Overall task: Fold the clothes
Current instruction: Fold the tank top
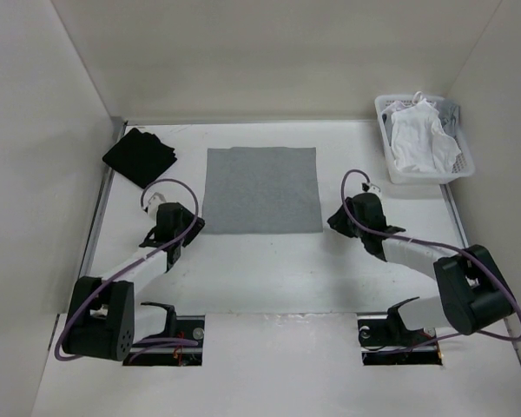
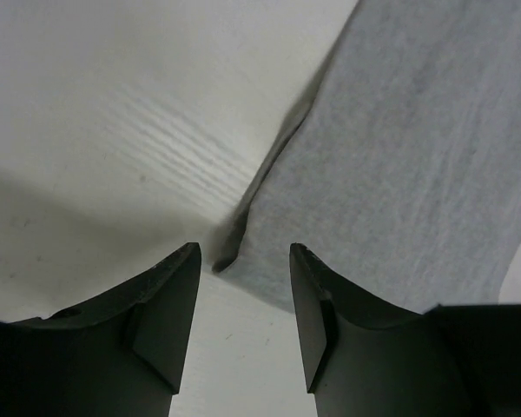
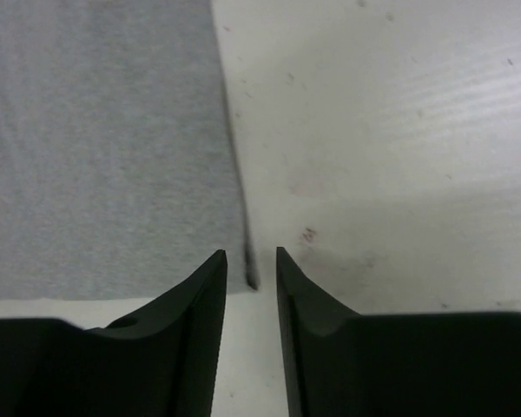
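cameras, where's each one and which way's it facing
top external: above and behind the left arm and right arm, both showing, looking down at the table.
left wrist: on that arm, past the left gripper at the grey shirt, near-left corner.
right wrist: likewise, past the right gripper at its near-right corner.
shared: the shirt.

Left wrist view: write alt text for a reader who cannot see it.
The left hand, its two dark fingers apart and holding nothing, hangs by a corner of a flat grey shirt. The shirt fills the upper right; bare white table fills the left.
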Robot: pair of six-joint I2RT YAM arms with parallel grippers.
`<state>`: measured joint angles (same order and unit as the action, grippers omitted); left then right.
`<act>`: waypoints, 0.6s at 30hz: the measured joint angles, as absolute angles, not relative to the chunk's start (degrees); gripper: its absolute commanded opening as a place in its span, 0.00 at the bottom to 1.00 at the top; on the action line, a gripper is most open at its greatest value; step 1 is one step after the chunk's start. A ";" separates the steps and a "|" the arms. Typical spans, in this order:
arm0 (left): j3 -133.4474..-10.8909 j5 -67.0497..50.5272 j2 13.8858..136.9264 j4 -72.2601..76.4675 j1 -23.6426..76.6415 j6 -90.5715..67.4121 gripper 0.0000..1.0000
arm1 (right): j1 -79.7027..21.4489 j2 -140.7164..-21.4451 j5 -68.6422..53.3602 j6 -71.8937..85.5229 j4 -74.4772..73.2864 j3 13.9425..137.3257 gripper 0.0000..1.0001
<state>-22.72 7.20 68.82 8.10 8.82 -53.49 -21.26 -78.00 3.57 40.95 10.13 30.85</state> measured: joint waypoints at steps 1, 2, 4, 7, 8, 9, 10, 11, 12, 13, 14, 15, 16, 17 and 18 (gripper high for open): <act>-22.02 6.46 68.90 7.84 8.73 -53.58 0.45 | -21.30 -77.89 3.95 41.47 10.52 29.39 0.40; -21.63 5.72 69.21 7.73 8.75 -53.63 0.45 | -21.50 -77.87 4.19 42.09 10.83 28.12 0.42; -21.47 4.64 70.22 7.90 8.93 -53.65 0.45 | -21.91 -77.80 4.36 43.07 10.83 26.22 0.47; -21.50 3.38 72.29 10.15 9.32 -54.00 0.37 | -22.22 -76.53 4.78 44.56 11.55 25.39 0.49; -21.50 2.98 72.90 10.92 9.41 -54.22 0.31 | -22.24 -76.44 4.82 44.99 11.66 25.39 0.49; -21.50 2.70 73.45 11.33 9.45 -54.30 0.25 | -22.24 -76.44 4.84 45.41 11.90 25.39 0.49; -21.47 2.46 73.89 11.53 9.43 -54.46 0.21 | -22.24 -76.44 4.84 45.87 12.03 25.39 0.49; -21.45 2.42 74.15 11.60 9.39 -54.50 0.18 | -22.26 -76.44 4.80 46.35 12.12 25.39 0.48; -21.43 2.39 74.35 11.60 9.37 -54.48 0.16 | -22.31 -76.49 4.75 46.72 12.23 25.39 0.48; -21.43 2.46 74.41 11.53 9.37 -54.46 0.15 | -22.48 -76.55 4.73 47.09 12.36 25.39 0.48; -21.43 2.55 74.43 11.42 9.37 -54.46 0.12 | -22.74 -76.82 4.64 47.53 12.53 25.39 0.48; -21.43 2.68 74.46 11.38 9.37 -54.46 0.11 | -23.07 -77.21 4.49 47.81 12.69 25.43 0.48; -21.43 2.83 74.54 11.40 9.34 -54.46 0.09 | -23.51 -77.84 4.36 48.10 12.95 25.45 0.48; -21.43 2.94 74.76 11.46 9.30 -54.46 0.08 | -23.97 -78.54 4.21 48.56 13.65 25.47 0.48; -21.43 2.98 74.98 11.75 9.28 -54.48 0.07 | -24.27 -79.15 4.05 48.80 14.28 25.71 0.48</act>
<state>-21.43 2.98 74.98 11.75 9.28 -54.48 -24.27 -79.15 4.05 48.80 14.28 25.71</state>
